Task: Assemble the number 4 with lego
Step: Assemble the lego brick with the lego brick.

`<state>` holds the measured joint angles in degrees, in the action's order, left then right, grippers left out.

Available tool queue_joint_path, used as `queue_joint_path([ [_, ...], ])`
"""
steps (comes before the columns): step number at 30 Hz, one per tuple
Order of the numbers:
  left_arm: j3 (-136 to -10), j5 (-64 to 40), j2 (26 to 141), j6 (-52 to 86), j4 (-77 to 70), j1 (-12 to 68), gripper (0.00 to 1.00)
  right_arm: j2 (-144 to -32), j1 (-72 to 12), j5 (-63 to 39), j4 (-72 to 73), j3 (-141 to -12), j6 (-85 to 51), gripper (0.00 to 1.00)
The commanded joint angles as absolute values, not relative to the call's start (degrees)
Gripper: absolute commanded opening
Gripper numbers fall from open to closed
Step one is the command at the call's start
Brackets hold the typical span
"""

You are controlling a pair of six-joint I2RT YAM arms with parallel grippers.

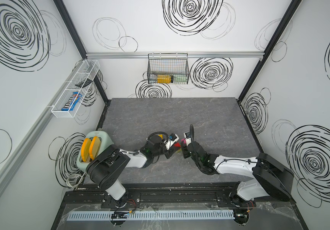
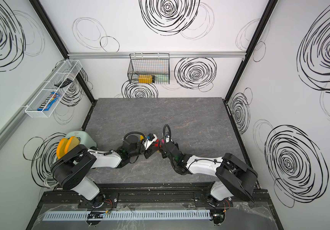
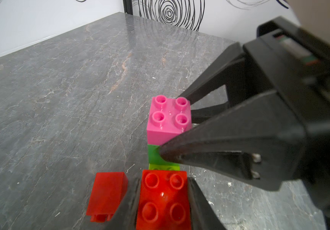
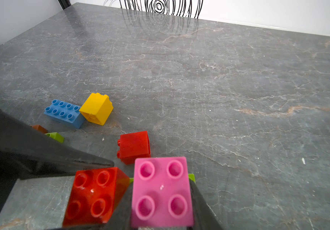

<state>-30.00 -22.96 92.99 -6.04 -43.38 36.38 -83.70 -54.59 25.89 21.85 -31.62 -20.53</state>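
- Two grips meet mid-table (image 4: 219, 79): the left gripper (image 3: 163, 185) pinches a red brick (image 3: 163, 201), and the right gripper (image 4: 160, 185) clamps the pink brick (image 4: 161, 191) stacked over green.
- The step appears to be joining red beside that column, on the lime brick (image 3: 164, 166).
- The next move needs the studs aligned, then a firm press.

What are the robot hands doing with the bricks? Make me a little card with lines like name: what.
left gripper: shut on red brick
right gripper: shut on stack
stack: pink over dark green over lime
loose on table: second red brick, blue brick, yellow brick
number 4: not finished yet
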Motion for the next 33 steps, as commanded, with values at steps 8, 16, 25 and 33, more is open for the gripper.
queue_joint_path([
  [8, -23.6, -28.5, 86.5, 3.0, -48.8, 33.4, 0.66, -88.9, -56.8, 17.4, 1.4, -27.2, -25.9, 0.0],
  [16, -22.0, -25.4, 87.6, -5.4, -51.4, 32.9, 0.83, -89.0, -56.9, 17.2, 1.3, -27.5, -25.5, 0.0],
  [25, -21.6, -26.1, 97.7, -8.7, -65.0, 32.9, 0.79, -89.0, -57.3, 15.6, 2.5, -27.5, -23.7, 0.0],
  [33, -23.4, -29.5, 103.4, -8.8, -71.2, 33.1, 0.72, -89.3, -57.1, 15.4, 2.7, -27.7, -23.4, 0.0],
])
